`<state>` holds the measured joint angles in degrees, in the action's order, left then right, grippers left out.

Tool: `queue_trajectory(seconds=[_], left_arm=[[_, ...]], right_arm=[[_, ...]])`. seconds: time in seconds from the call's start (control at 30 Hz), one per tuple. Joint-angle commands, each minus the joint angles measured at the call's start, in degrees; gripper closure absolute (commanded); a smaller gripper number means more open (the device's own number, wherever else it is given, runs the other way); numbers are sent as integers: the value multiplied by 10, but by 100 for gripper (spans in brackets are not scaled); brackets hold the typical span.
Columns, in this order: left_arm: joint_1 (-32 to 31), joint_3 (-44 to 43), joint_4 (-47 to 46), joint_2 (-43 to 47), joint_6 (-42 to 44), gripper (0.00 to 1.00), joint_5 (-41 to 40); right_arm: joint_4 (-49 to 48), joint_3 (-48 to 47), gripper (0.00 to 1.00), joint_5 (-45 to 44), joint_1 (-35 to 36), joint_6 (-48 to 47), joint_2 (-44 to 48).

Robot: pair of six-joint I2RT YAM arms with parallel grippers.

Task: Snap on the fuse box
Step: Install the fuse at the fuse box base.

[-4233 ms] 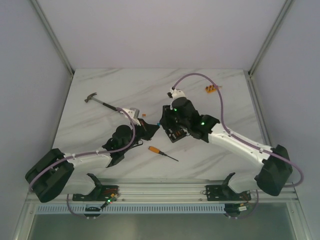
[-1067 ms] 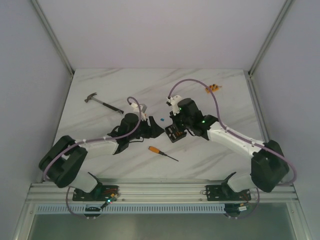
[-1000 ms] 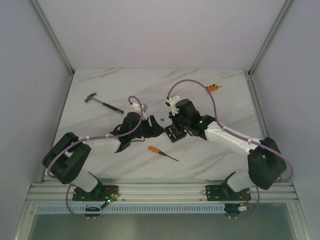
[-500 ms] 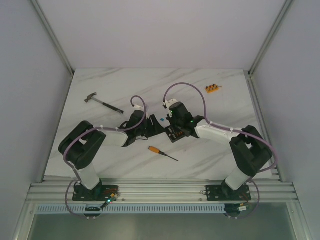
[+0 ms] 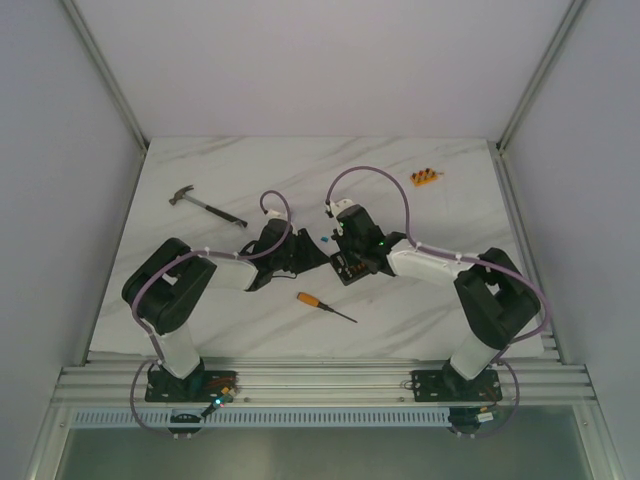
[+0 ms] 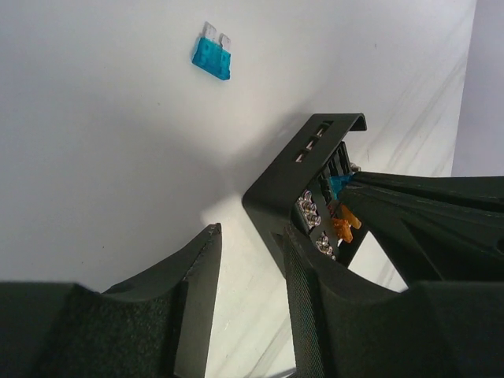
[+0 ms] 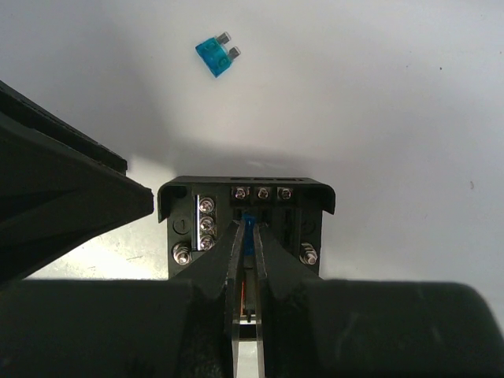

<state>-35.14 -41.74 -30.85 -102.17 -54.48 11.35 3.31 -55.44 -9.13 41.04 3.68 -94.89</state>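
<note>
Top view: black squarish plastic fuse box sits mid-table on white marble-look table. Left gripper is just left of it, right gripper over it. Hammer lies far left, orange-handled screwdriver nearer.

Left wrist: L jaws apart, nothing btwn them. Box's corner w/ silver screws sits just past the tips. Translucent teal blade fuse lies loose beyond.

Right wrist: R fingers pinch a thin blue piece in the box's top.

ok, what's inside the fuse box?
In the fuse box: screws, an orange fuse, and a blue fuse pinched by the right gripper. The gripper covers the near half, so the slots there can't be seen.
</note>
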Motion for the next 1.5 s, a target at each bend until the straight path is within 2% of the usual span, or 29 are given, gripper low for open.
queue_trajectory(seconds=[0.0, 0.6, 1.03, 1.47], left_arm=[[3, -10, -13, -7, -8, 54, 7], [3, -6, -22, -16, -23, 62, 14], [3, 2, -24, -15, -38, 64, 6], [2, 7, -22, -10, -43, 65, -1]], right_arm=[[-9, -3, 100, -15, 3, 11, -10], [9, 8, 100, -55, 25, 5, -32], [34, 13, 100, -43, 37, 6, -14], [48, 17, 99, -80, 47, 5, -17]])
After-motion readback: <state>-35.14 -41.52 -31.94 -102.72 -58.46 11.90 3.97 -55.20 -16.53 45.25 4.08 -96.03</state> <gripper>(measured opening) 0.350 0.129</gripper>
